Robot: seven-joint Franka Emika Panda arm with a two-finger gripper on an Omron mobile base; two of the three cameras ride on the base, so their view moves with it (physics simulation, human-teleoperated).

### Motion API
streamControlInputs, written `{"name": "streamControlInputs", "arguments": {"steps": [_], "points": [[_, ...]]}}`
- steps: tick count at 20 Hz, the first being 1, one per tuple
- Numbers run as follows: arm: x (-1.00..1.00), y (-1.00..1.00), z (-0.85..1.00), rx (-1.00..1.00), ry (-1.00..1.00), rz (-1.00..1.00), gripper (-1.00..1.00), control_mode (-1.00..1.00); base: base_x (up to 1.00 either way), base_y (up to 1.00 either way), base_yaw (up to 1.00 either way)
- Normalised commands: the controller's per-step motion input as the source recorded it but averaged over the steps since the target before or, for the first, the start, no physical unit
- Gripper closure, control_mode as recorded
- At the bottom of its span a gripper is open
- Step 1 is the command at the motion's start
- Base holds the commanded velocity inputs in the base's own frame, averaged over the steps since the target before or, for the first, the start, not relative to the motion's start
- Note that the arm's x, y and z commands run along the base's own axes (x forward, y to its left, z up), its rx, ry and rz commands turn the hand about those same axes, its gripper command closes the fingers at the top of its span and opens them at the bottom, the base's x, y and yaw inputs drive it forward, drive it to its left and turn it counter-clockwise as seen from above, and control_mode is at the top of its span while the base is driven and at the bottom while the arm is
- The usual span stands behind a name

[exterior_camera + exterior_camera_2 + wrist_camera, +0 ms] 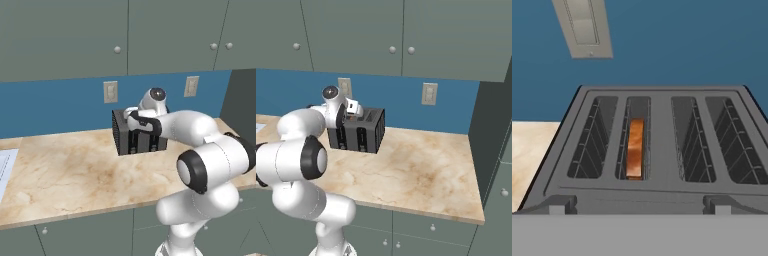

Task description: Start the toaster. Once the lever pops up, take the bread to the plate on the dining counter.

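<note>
I have the toaster (662,145) on the marble counter (65,170) against the blue wall (687,40), a wall outlet (584,27) at eleven o'clock in the hand view. The bread (635,148) stands on edge in the second slot from the left. I judge it light and crumbly, best pinched across its faces; the slot wires crowd it. I cannot tell how the gripper's jaws stand.

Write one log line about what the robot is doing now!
stage: at toaster | bread: in second slot from left | hand: above toaster front | gripper: state unclear | counter: toaster sits at back
</note>
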Motion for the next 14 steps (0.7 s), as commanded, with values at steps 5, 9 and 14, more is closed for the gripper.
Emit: {"name": "streamControlInputs", "arguments": {"steps": [5, 9, 14], "points": [[0.09, 0.00, 0.00, 0.00, 0.00, 0.00, -1.00, -1.00, 0.00, 0.00, 0.00], [0.11, 0.00, 0.00, 0.00, 0.00, 0.00, -1.00, -1.00, 0.00, 0.00, 0.00], [0.10, 0.06, 0.00, 0.00, 0.00, 0.00, -1.00, -1.00, 0.00, 0.00, 0.00]]}}
